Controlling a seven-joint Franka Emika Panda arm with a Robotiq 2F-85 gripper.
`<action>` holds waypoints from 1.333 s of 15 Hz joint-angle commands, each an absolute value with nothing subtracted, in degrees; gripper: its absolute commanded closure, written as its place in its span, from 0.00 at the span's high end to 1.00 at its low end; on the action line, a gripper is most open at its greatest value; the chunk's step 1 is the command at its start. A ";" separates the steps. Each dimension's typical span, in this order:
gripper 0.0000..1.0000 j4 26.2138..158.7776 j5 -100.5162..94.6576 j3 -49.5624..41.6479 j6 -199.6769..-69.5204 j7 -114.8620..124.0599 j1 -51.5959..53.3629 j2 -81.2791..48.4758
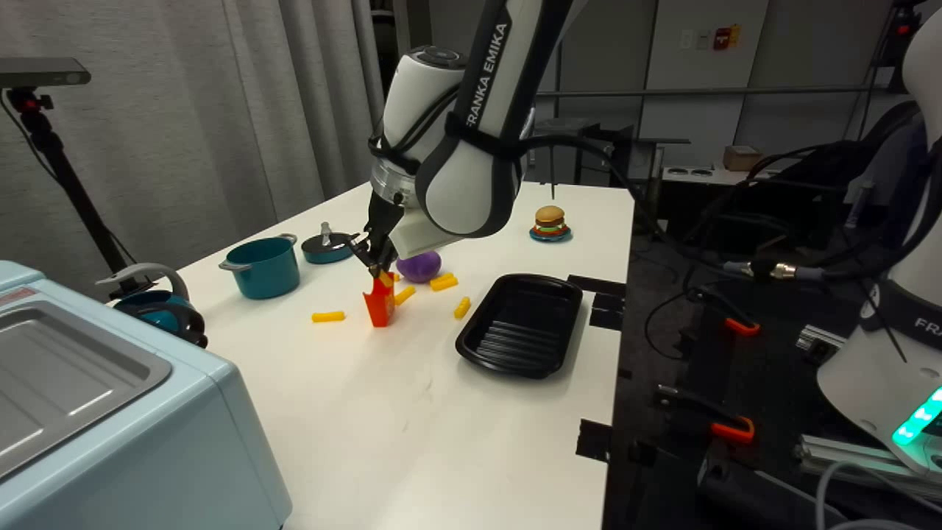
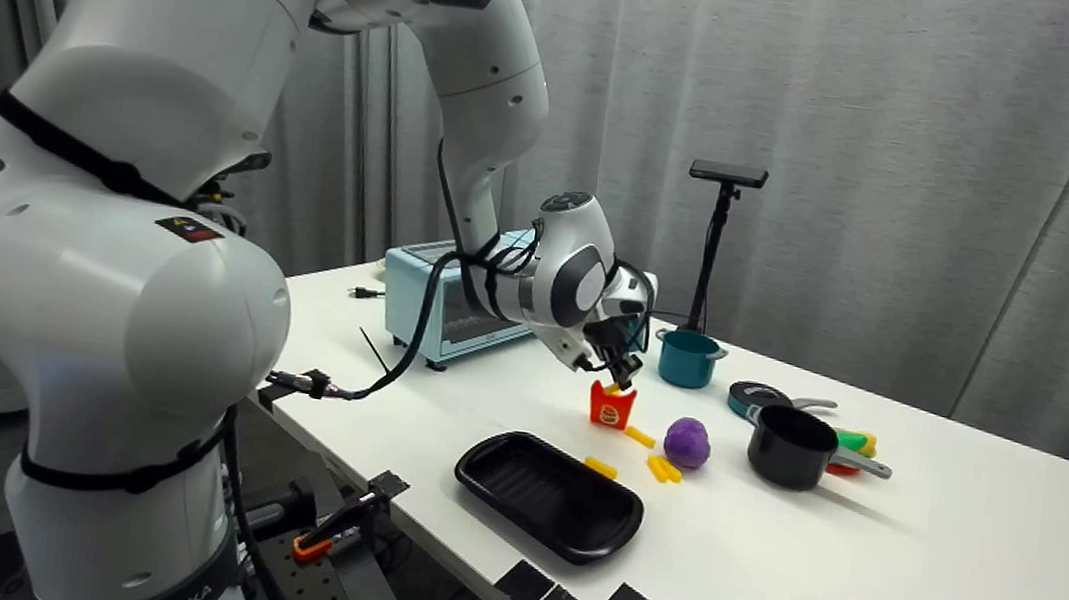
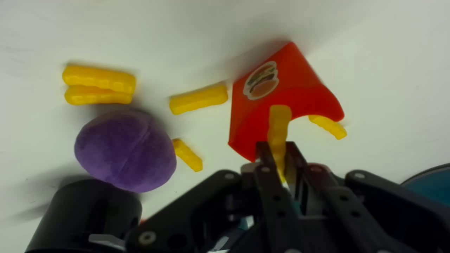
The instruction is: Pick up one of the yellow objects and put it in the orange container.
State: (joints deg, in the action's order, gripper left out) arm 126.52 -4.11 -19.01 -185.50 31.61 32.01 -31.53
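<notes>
Leftmost in your wrist view, paired ridged yellow plastic sticks lay beside a round purple soft-looking ball, then a single yellow stick just beside the upright red-orange smooth carton. Your black two-fingered gripper was clamped on another yellow plastic stick at the carton's mouth; whether it was inside could not be told.

In an exterior view we find the white table pale and softly lit, the right side dim — with a turquoise strip glowing at lower right. In the wrist view (slightly soft to our eyes) a diffuse grey shadow fringes the upper left edge of the red-orange container.
</notes>
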 commanded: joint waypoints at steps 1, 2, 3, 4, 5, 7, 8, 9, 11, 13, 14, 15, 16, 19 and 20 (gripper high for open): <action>0.03 126.52 1.39 -20.22 -187.69 26.67 34.41 -32.89; 0.03 126.41 2.52 -20.12 -187.65 25.97 34.59 -33.07; 0.03 126.23 3.87 -20.05 -187.66 24.84 34.86 -33.30; 0.03 126.04 4.95 -20.03 -187.71 24.04 35.15 -33.48; 0.03 125.92 5.85 -19.96 -187.77 23.38 35.36 -33.61; 0.03 125.65 7.28 -20.06 -188.03 22.52 35.87 -33.84; 0.03 125.34 7.71 -19.95 -187.96 22.07 35.63 -33.81; 0.03 125.18 8.10 -20.01 -188.09 21.82 35.75 -33.90; 0.03 124.54 8.55 -20.35 -188.27 21.41 35.90 -34.34; 0.03 124.15 8.94 -20.57 -188.49 21.19 36.12 -34.70; 0.03 123.95 6.55 -21.11 -188.60 23.48 36.28 -34.95; 0.03 123.71 6.59 -21.26 -188.75 23.50 36.38 -35.24; 0.03 123.47 6.61 -21.44 -188.98 23.50 36.52 -35.59; 0.16 122.95 10.05 -21.14 -190.03 20.40 36.59 -36.55; 0.40 122.85 10.52 -21.01 -190.24 19.97 36.49 -36.80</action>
State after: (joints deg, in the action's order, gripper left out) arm 124.04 7.12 -19.98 -188.11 22.71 35.11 -34.90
